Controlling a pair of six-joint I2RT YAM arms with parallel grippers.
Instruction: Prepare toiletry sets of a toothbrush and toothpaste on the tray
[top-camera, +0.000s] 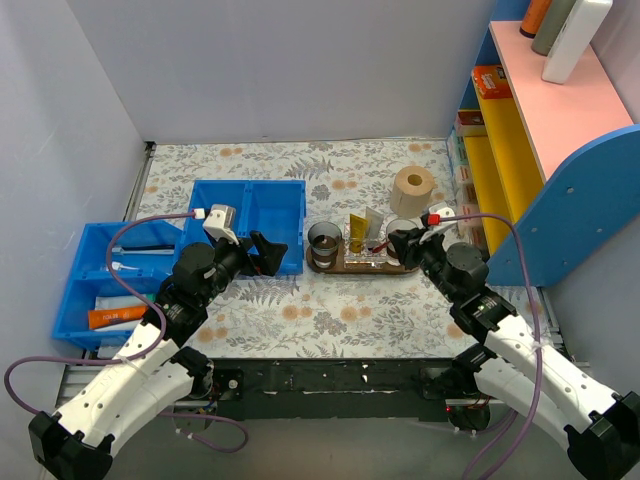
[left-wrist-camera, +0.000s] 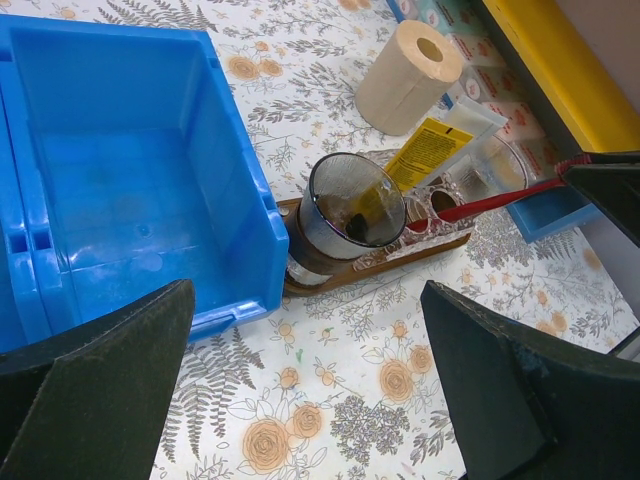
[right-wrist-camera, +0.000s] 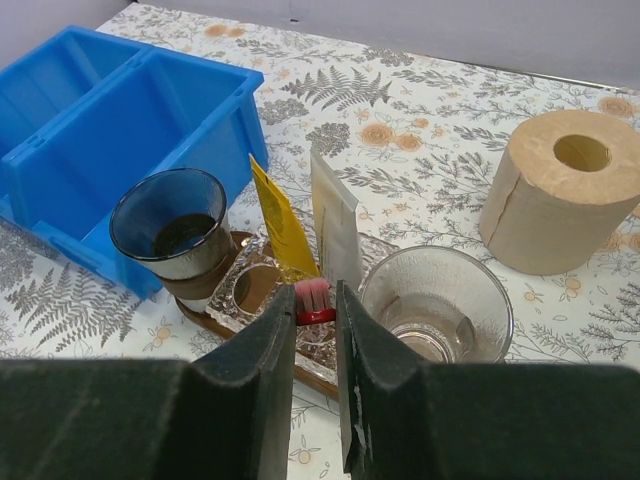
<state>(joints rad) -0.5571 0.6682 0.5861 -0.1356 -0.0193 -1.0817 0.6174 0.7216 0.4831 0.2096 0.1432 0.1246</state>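
Flower-patterned surface (top-camera: 350, 320), carrying all items. Blue, yellow and pink shelf (top-camera: 560, 130), right edge. Two blue bins: one (top-camera: 250, 205) at centre left, another (top-camera: 85, 270) further left holding an orange tube (top-camera: 115, 317). Left hand (top-camera: 265, 252), released, fingers spread wide, hovering by the centre bin's near right corner, left of the tray. Right hand (top-camera: 403, 243), clenched on a red toothbrush (left-wrist-camera: 490, 200), at the tray's right end. Dark wooden tray (top-camera: 345, 268), centre of the surface, just right of the centre bin. Paper roll (top-camera: 411, 187), upright, beyond the tray. Dark cup (top-camera: 324, 243), left end of the tray. Clear cup (right-wrist-camera: 435, 310), right end. Yellow toothpaste (top-camera: 357, 232), leaning in a clear holder (right-wrist-camera: 250, 285) mid-tray, a pale tube (right-wrist-camera: 335, 235) beside it.
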